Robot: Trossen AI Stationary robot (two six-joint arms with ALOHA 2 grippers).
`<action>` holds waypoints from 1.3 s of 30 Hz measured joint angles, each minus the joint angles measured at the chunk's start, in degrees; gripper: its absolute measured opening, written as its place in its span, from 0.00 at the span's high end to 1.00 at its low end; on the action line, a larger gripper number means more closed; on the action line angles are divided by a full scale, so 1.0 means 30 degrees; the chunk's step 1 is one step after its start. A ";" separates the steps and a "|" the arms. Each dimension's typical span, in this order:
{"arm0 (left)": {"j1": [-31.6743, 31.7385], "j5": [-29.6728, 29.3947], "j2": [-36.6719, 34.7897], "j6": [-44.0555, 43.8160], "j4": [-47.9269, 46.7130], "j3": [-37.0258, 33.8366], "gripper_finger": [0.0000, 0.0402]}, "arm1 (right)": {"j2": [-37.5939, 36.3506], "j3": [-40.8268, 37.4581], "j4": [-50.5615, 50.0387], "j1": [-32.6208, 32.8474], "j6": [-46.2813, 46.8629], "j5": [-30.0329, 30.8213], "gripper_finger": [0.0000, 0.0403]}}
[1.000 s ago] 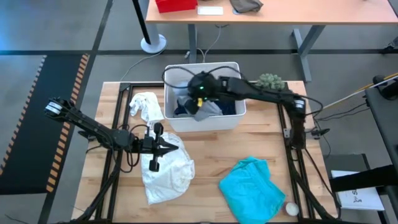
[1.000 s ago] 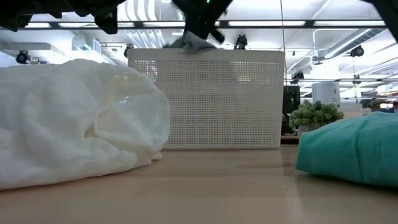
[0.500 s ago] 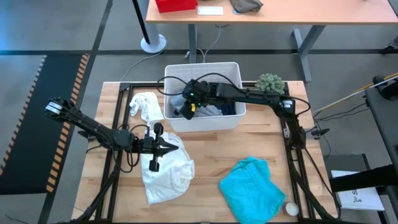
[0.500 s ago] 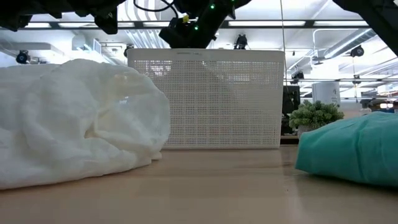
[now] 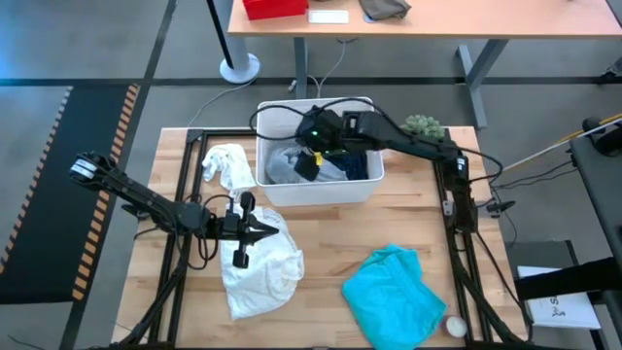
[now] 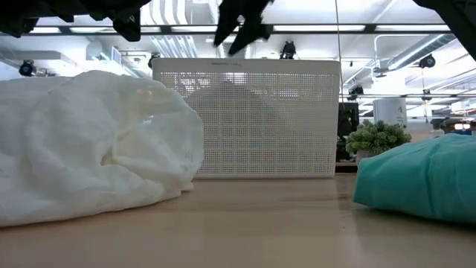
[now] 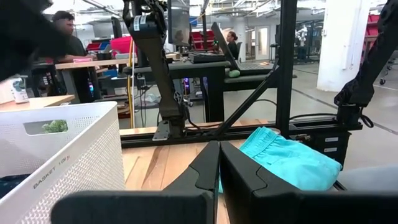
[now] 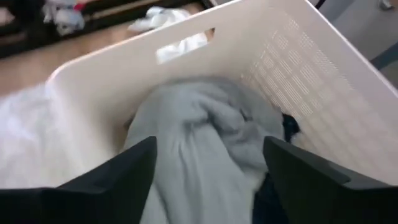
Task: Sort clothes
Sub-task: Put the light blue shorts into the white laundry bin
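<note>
Roughly midway: white shirt, turquoise piece, small white cloth out on bench. Grey tee and navy items left in basket. Right gripper above tee, jaws wide, empty. Left gripper over white shirt, jaws closed, empty.

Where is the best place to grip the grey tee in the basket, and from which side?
Probably the raised fold at the middle of the grey tee, approached from above: it bulges highest there, and the white basket walls block the sides. The right gripper hangs over it, jaws open.
</note>
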 joint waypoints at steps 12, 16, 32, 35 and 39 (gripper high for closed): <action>0.0002 -0.0012 0.0000 0.0000 -0.0010 -0.0002 1.00 | -0.2350 0.0951 -0.4808 0.4194 -0.0474 0.5787 0.96; 0.0004 -0.0012 0.0000 -0.0073 -0.0012 -0.0002 1.00 | -0.3208 0.0142 -0.4695 0.5475 0.0015 0.6140 0.99; 0.0000 -0.0018 0.0000 -0.0042 -0.0048 -0.0002 1.00 | -0.8450 -0.8760 -0.3147 0.7076 0.4060 0.6268 1.00; -0.0003 -0.0019 0.0000 -0.0027 -0.0044 -0.0002 1.00 | -1.0151 -1.0882 -0.1630 0.7295 0.4741 0.5484 1.00; -0.0003 -0.0026 0.0000 -0.0007 -0.0028 -0.0002 1.00 | -1.2263 -1.3464 0.0802 0.8354 0.5149 0.4621 1.00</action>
